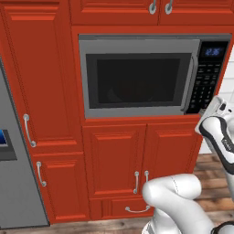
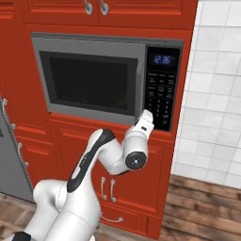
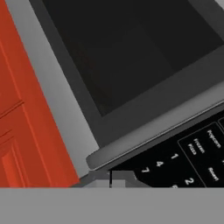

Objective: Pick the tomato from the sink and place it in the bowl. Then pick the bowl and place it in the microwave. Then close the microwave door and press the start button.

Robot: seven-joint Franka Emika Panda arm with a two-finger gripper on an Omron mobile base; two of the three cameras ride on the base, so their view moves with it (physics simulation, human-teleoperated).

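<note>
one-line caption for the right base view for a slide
White arm raises its shut tool to the keypad of the closed microwave among red cabinets.

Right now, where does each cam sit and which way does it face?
Left base view: behind the arm to its left, facing the closed microwave door; white arm at lower right.
Right base view: behind the arm to its right, facing the microwave and its keypad; arm rises from lower left, hand at the keypad's lower corner.
Hand view: close against the door's corner and the keypad; shut jaws at the bottom edge.
Both base views share microwave, red cabinets and arm.
</note>
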